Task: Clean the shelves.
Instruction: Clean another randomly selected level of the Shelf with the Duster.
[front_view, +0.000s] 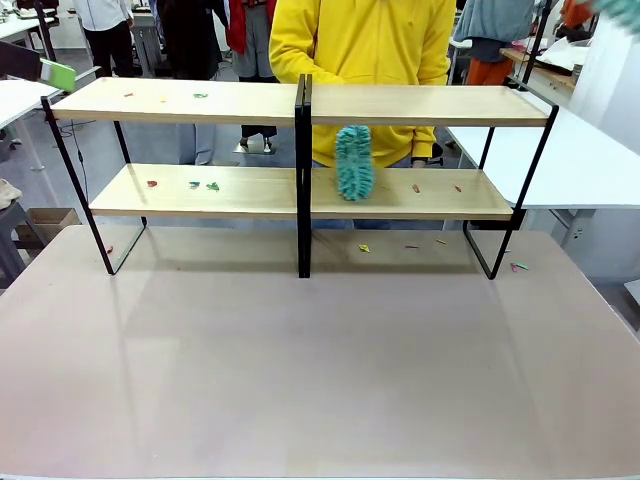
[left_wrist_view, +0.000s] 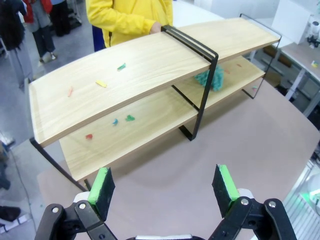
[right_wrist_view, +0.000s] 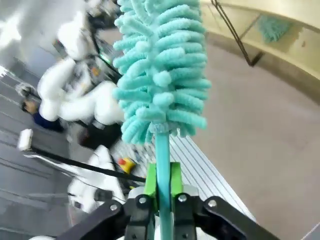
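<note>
Front view has the shelves (front_view: 250, 195) at the table's (front_view: 300, 350) 12 o'clock, and I judge the cleaning barely begun. Coloured scraps (front_view: 200, 96) dot both boards toward 9 o'clock; a few lie toward 3 o'clock and on the table beneath. A teal duster (front_view: 353, 162) stands on the lower board beside the centre post (front_view: 304, 180). The right gripper (right_wrist_view: 162, 187) pinches a second duster (right_wrist_view: 160, 65) by its handle, while the left gripper (left_wrist_view: 165, 187) hangs spread and empty.

Front view facing shelves (front_view: 250, 102) head-on, wrist views sharing them
</note>
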